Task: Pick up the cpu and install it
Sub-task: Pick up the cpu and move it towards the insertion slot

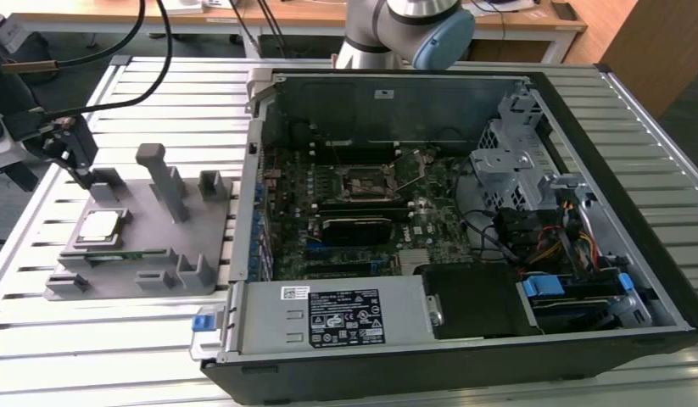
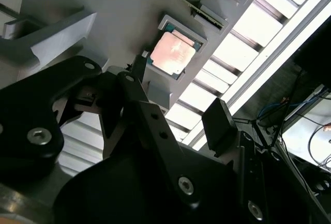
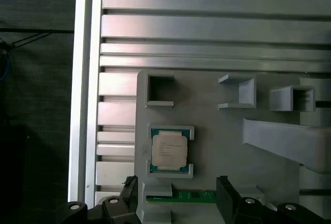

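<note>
CPU [image 3: 168,151] sits flat in a fixture [image 3: 217,146] pocket on the tabletop [image 3: 207,27], to the exterior view's left of the PC case [image 1: 439,373]. Hand [image 3: 176,185] hangs over it, released, empty.

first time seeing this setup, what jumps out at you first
The big open computer case dominates the exterior view's right, with the motherboard socket in its middle. At the exterior view's left, the cpu lies nested in the grey fixture block, the open gripper hovering close by, holding nothing.
</note>
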Robot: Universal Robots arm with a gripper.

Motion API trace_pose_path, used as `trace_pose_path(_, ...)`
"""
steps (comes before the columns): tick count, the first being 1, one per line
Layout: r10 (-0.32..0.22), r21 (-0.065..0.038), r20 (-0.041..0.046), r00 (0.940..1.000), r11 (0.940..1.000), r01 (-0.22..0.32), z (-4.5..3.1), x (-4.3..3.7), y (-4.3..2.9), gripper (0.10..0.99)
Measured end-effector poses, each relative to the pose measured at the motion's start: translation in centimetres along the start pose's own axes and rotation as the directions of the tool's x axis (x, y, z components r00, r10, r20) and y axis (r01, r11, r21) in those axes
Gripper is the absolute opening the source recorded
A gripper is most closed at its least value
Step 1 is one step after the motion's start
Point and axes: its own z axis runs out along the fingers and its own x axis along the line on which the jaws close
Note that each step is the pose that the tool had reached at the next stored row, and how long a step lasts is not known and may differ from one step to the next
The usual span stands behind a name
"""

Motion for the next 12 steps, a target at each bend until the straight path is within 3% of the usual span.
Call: trace_pose_path(12, 0.000, 0.000, -0.0001, 1.0000, 1.0000, 0.000, 0.11, 0.00, 0.00, 0.706)
